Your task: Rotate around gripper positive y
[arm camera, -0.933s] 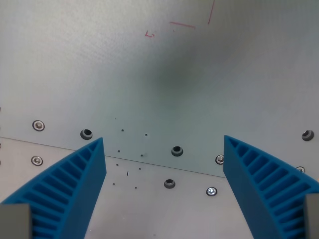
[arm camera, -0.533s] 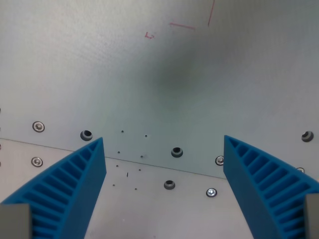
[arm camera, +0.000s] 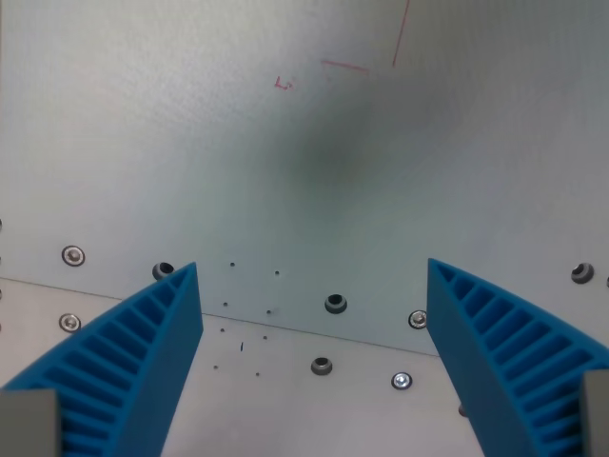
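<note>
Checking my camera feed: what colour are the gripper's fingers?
Bright blue with ribbed inner faces, fingers seen clearly in the wrist view.

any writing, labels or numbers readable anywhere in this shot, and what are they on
No readable text.
Small red mark on the pale panel: a scribble, too small to read as a letter or number.
Red pen lines on the same panel: drawn lines only, no words.
Blue claw fingers: ribbed, no label showing.
</note>
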Robot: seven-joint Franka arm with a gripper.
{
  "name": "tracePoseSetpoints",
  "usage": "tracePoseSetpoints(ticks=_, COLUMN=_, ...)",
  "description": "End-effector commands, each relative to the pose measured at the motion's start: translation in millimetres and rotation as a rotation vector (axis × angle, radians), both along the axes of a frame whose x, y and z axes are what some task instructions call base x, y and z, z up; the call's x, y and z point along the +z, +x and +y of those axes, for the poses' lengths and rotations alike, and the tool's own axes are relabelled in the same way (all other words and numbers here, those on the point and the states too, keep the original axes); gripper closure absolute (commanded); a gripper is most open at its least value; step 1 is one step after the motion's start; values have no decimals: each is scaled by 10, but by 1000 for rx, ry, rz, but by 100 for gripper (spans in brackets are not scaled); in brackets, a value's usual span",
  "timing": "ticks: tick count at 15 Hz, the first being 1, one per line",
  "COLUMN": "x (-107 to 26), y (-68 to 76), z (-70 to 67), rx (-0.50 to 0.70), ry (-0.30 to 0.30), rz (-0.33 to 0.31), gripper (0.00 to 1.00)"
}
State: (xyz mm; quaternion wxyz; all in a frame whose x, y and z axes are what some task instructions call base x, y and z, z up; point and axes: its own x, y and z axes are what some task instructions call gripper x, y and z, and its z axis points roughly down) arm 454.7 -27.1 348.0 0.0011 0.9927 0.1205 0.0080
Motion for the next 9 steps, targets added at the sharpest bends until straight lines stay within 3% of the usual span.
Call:
tracePoseSetpoints(ticks=1, x=2, y=-57, z=-3, rx=2, ry=40, rz=-149, gripper=0)
tracePoseSetpoints(ticks=9, x=2, y=-57, z=-3, rx=2, ry=63, rz=-240, gripper=0)
